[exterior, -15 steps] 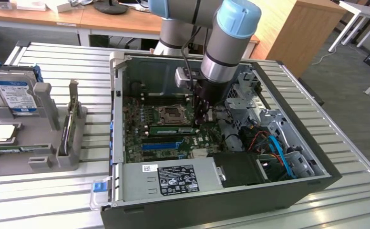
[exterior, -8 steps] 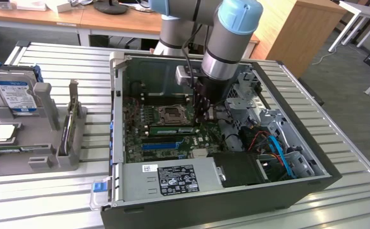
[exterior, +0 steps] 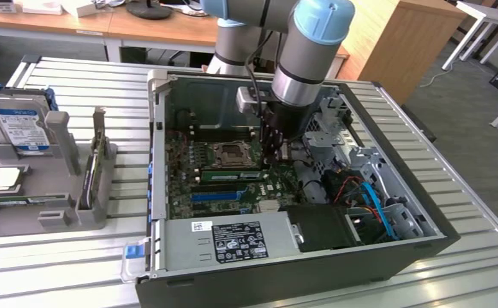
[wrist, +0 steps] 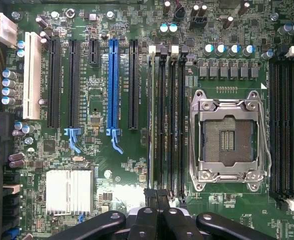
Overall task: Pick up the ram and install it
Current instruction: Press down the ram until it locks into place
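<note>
pincer (wrist: 157, 210): shut, empty | arm vertical inside computer case (exterior: 420, 244) | over ram (exterior: 229, 174) seated in motherboard (wrist: 136, 170)

PSU label (exterior: 238, 241) text unreadable

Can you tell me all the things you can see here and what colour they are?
open black computer case: one, black, middle of the slatted table
green motherboard: one, green, inside the case
thin green ram stick: one, green, beside the socket
square silver processor socket: one, silver, on the motherboard
long bright-blue slot: one, blue, on the motherboard
grey parts holder: one, grey, exterior view's left
blue-labelled hard drive: one, standing in the holder
gripper: one, black, shut, over the ram slots
</note>
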{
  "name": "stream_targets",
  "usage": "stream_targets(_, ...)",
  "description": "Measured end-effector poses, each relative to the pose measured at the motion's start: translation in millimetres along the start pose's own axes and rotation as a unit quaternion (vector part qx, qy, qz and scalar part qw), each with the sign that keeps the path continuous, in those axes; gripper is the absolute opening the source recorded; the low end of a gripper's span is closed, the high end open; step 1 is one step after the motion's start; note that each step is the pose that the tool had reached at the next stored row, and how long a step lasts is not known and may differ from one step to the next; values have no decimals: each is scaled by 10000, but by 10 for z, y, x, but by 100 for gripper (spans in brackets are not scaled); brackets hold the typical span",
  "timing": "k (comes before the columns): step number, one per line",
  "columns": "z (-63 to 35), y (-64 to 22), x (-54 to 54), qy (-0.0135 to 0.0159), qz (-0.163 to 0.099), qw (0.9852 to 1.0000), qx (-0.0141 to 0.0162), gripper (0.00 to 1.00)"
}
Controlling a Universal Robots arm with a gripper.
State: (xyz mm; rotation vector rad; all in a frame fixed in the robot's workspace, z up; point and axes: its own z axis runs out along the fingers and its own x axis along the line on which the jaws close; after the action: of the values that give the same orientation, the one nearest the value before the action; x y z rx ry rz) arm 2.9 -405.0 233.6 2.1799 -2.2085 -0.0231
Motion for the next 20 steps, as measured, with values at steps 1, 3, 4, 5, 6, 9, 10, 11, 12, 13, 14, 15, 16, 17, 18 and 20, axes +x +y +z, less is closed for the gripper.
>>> stream_targets(1,0,0,0,0,0,10000,0,10)
stream_targets(3,0,19,1,1,1,10000,1,10)
stream_targets(4,1,36,1,1,0,10000,2,10)
stream_targets(5,1,57,1,1,0,10000,4,10)
stream_targets(6,2,82,1,1,0,10000,6,10)
stream_targets(9,6,161,2,1,1,10000,16,10)
stream_targets(10,7,188,2,0,0,10000,20,10)
stream_targets(11,8,214,3,0,0,10000,24,10)
stream_targets(12,9,240,3,0,0,10000,28,10)
stream_targets(13,10,265,3,0,1,10000,31,10)
stream_targets(14,10,290,4,0,1,10000,34,10)
stream_targets(15,11,316,4,0,0,10000,36,10)
stream_targets(16,12,340,4,0,0,10000,38,10)
stream_targets(17,13,364,5,0,1,10000,40,10)
stream_targets(18,14,389,5,0,1,10000,41,10)
stream_targets(20,16,435,6,0,1,10000,44,10)
